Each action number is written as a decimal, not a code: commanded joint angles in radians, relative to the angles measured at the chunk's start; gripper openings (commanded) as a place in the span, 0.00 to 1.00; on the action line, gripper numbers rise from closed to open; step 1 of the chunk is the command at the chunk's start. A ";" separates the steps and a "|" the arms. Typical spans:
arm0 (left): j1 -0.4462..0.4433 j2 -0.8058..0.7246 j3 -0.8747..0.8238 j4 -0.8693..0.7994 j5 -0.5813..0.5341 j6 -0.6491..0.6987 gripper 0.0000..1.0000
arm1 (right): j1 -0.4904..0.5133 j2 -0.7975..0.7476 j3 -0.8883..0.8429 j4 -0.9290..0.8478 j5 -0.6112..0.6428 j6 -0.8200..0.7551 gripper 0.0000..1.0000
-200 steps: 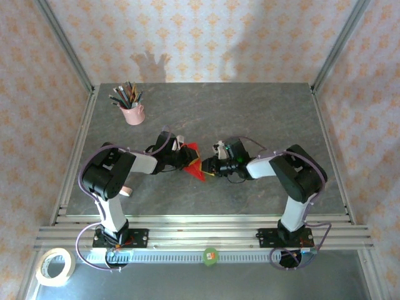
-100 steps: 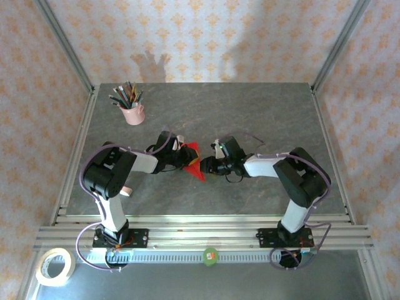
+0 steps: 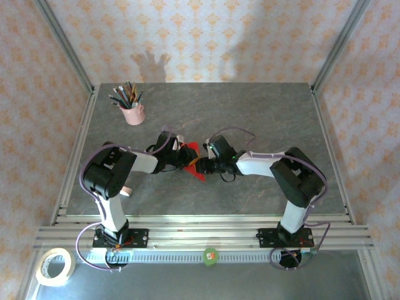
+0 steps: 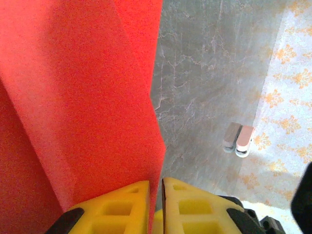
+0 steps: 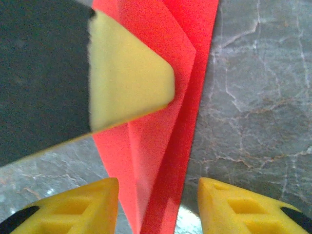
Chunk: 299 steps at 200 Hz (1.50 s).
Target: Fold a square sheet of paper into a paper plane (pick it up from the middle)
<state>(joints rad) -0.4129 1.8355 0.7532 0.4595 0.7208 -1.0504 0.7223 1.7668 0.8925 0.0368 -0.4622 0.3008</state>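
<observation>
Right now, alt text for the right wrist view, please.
A folded red paper plane tapers down between the right gripper's open yellow fingers, over a grey marbled table. A second yellow finger pad overlaps it from the upper left.

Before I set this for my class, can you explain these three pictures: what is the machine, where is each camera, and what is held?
Two robot arms are bolted at the near edge of the table. One picture looks down from above; the other two come from a camera on each wrist. The left gripper is pinched shut on a red paper plane; the right gripper straddles it, open. A pink cup of pens stands far left.
</observation>
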 commanded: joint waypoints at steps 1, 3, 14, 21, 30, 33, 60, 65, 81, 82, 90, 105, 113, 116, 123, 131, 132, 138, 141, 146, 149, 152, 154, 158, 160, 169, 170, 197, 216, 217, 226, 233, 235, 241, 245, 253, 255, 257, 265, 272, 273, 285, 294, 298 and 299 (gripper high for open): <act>-0.007 0.019 0.023 -0.021 -0.024 -0.011 0.17 | 0.011 0.029 0.019 -0.049 0.052 -0.043 0.43; -0.007 0.020 0.023 -0.021 -0.024 -0.011 0.17 | 0.011 0.029 0.019 -0.049 0.053 -0.043 0.43; -0.007 0.021 0.023 -0.021 -0.024 -0.013 0.17 | 0.011 0.037 0.017 -0.051 0.056 -0.045 0.41; -0.007 0.021 0.023 -0.021 -0.024 -0.013 0.17 | 0.011 0.041 0.016 -0.051 0.056 -0.046 0.39; -0.007 0.020 0.022 -0.021 -0.026 -0.014 0.17 | 0.011 0.046 0.013 -0.049 0.051 -0.045 0.37; -0.007 0.021 0.022 -0.021 -0.026 -0.014 0.17 | 0.011 0.047 0.011 -0.048 0.050 -0.045 0.36; -0.006 0.021 0.023 -0.027 -0.027 -0.013 0.17 | 0.009 0.060 0.000 -0.042 0.031 -0.042 0.29; -0.006 0.021 0.023 -0.027 -0.029 -0.013 0.17 | 0.008 0.062 -0.003 -0.040 0.027 -0.042 0.28; -0.007 0.021 0.024 -0.028 -0.030 -0.014 0.17 | 0.005 0.066 -0.008 -0.036 0.016 -0.038 0.26; -0.006 0.021 0.024 -0.028 -0.030 -0.014 0.17 | 0.006 0.066 -0.008 -0.036 0.016 -0.037 0.26; -0.006 0.021 0.026 -0.029 -0.032 -0.014 0.17 | 0.002 0.068 -0.012 -0.033 0.008 -0.036 0.26; -0.005 0.023 0.026 -0.031 -0.032 -0.014 0.17 | -0.001 0.068 -0.015 -0.027 -0.004 -0.033 0.25; -0.005 0.024 0.025 -0.032 -0.033 -0.015 0.17 | -0.004 0.071 -0.015 -0.026 -0.008 -0.033 0.25; -0.005 0.024 0.025 -0.032 -0.034 -0.015 0.17 | -0.004 0.071 -0.015 -0.026 -0.011 -0.032 0.24; -0.004 0.024 0.025 -0.034 -0.034 -0.016 0.17 | -0.006 0.072 -0.016 -0.025 -0.016 -0.031 0.24; -0.006 0.024 0.025 -0.036 -0.038 -0.016 0.17 | -0.007 0.072 -0.017 -0.023 -0.020 -0.030 0.24; -0.006 0.024 0.025 -0.036 -0.039 -0.016 0.17 | -0.007 0.072 -0.017 -0.023 -0.020 -0.030 0.24; -0.005 0.024 0.025 -0.040 -0.042 -0.016 0.16 | -0.009 0.072 -0.018 -0.023 -0.022 -0.029 0.24; -0.004 0.022 0.025 -0.041 -0.044 -0.016 0.16 | -0.009 0.074 -0.018 -0.023 -0.024 -0.028 0.24; -0.004 0.022 0.026 -0.044 -0.047 -0.016 0.16 | -0.010 0.075 -0.018 -0.023 -0.026 -0.029 0.24; -0.003 0.022 0.025 -0.045 -0.047 -0.016 0.16 | -0.011 0.076 -0.018 -0.023 -0.026 -0.026 0.24; -0.003 0.022 0.026 -0.045 -0.049 -0.016 0.16 | -0.010 0.077 -0.019 -0.022 -0.029 -0.028 0.24; -0.003 0.022 0.026 -0.046 -0.050 -0.016 0.16 | -0.009 0.077 -0.019 -0.022 -0.029 -0.027 0.24; -0.003 0.023 0.027 -0.048 -0.050 -0.016 0.15 | -0.012 0.076 -0.019 -0.021 -0.032 -0.025 0.24; -0.002 0.024 0.025 -0.048 -0.052 -0.016 0.15 | -0.012 0.076 -0.019 -0.021 -0.032 -0.026 0.24; -0.003 0.025 0.027 -0.048 -0.053 -0.016 0.15 | -0.012 0.076 -0.018 -0.023 -0.033 -0.024 0.23; -0.003 0.025 0.027 -0.048 -0.053 -0.016 0.15 | -0.012 0.076 -0.019 -0.023 -0.033 -0.025 0.23; -0.001 0.033 0.029 -0.049 -0.057 -0.017 0.14 | -0.014 0.080 -0.018 -0.025 -0.038 -0.023 0.21; -0.001 0.039 0.032 -0.047 -0.054 -0.017 0.14 | -0.014 0.083 -0.017 -0.025 -0.042 -0.022 0.21; -0.001 0.039 0.032 -0.047 -0.053 -0.017 0.14 | -0.015 0.083 -0.017 -0.025 -0.042 -0.022 0.21; -0.001 0.041 0.034 -0.047 -0.052 -0.017 0.14 | -0.014 0.083 -0.017 -0.025 -0.044 -0.022 0.21; -0.001 0.043 0.035 -0.048 -0.052 -0.017 0.14 | -0.015 0.084 -0.018 -0.025 -0.044 -0.021 0.21; -0.001 0.043 0.035 -0.048 -0.052 -0.017 0.14 | -0.015 0.083 -0.018 -0.025 -0.045 -0.021 0.21; -0.001 0.046 0.036 -0.047 -0.051 -0.017 0.14 | -0.015 0.084 -0.019 -0.025 -0.045 -0.020 0.21; -0.001 0.047 0.037 -0.048 -0.049 -0.017 0.14 | -0.015 0.083 -0.018 -0.025 -0.045 -0.021 0.21; -0.001 0.052 0.039 -0.050 -0.049 -0.016 0.14 | -0.015 0.085 -0.019 -0.025 -0.046 -0.021 0.21; -0.001 0.053 0.038 -0.051 -0.049 -0.016 0.14 | -0.015 0.084 -0.018 -0.025 -0.046 -0.019 0.21; -0.001 0.052 0.039 -0.051 -0.049 -0.016 0.14 | -0.014 0.085 -0.019 -0.025 -0.046 -0.019 0.21; 0.000 0.054 0.040 -0.051 -0.047 -0.016 0.14 | -0.015 0.085 -0.020 -0.025 -0.046 -0.019 0.21; -0.001 0.056 0.040 -0.051 -0.047 -0.014 0.14 | -0.015 0.085 -0.020 -0.025 -0.046 -0.018 0.21; -0.001 0.056 0.040 -0.052 -0.047 -0.014 0.14 | -0.015 0.086 -0.020 -0.025 -0.046 -0.017 0.21; -0.001 0.058 0.041 -0.054 -0.049 -0.013 0.13 | -0.014 0.085 -0.020 -0.025 -0.046 -0.016 0.21; -0.001 0.058 0.042 -0.055 -0.048 -0.012 0.13 | -0.015 0.085 -0.020 -0.023 -0.046 -0.016 0.21; -0.001 0.060 0.042 -0.055 -0.047 -0.011 0.14 | -0.015 0.085 -0.021 -0.023 -0.047 -0.014 0.21; -0.001 0.060 0.042 -0.055 -0.047 -0.011 0.13 | -0.015 0.085 -0.021 -0.023 -0.046 -0.014 0.21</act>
<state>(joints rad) -0.4129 1.8687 0.7738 0.4305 0.6914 -1.0576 0.6930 1.7935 0.8978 0.0269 -0.4835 0.2756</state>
